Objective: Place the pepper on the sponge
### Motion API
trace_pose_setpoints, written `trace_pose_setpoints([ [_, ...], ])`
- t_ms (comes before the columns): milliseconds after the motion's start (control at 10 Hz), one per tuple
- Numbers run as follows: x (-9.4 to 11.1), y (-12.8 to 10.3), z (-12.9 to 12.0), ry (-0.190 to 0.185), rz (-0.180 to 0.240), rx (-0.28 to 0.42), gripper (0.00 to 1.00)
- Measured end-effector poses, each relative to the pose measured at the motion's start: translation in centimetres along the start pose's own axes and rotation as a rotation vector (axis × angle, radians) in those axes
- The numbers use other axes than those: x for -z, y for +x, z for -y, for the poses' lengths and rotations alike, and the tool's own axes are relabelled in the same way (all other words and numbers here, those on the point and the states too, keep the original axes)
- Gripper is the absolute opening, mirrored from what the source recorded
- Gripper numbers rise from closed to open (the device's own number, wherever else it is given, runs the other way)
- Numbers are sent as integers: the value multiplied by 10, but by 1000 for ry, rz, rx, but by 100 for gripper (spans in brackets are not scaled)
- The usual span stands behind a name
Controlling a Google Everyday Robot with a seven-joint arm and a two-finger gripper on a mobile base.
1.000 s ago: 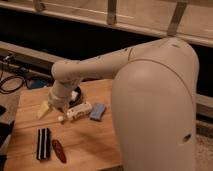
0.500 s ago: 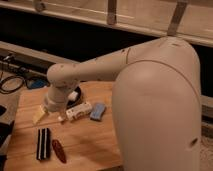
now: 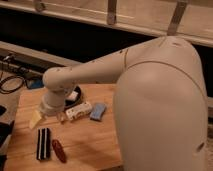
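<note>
My gripper (image 3: 56,116): seemingly beside wooden table's (image 3: 92,146) left edge; hold, I cannot tell.
Long red pepper (image 3: 59,150): near front edge.

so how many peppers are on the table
1: the red pepper at the table's front left, beside a black striped object. The gripper is behind it. The arm may hide others.

tool (image 3: 59,116) low left of white box (image 3: 78,111) — crowded | tabletop (image 3: 87,146) beside pepper (image 3: 59,150) — open
</note>
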Motion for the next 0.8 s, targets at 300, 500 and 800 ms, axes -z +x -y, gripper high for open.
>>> trace_pose_setpoints([
  [300,-16,9,19,-6,-38,-62,75],
  [500,-46,20,37,-15,-87,-117,75],
  [800,-71,43,52,-58,-138,-201,75],
])
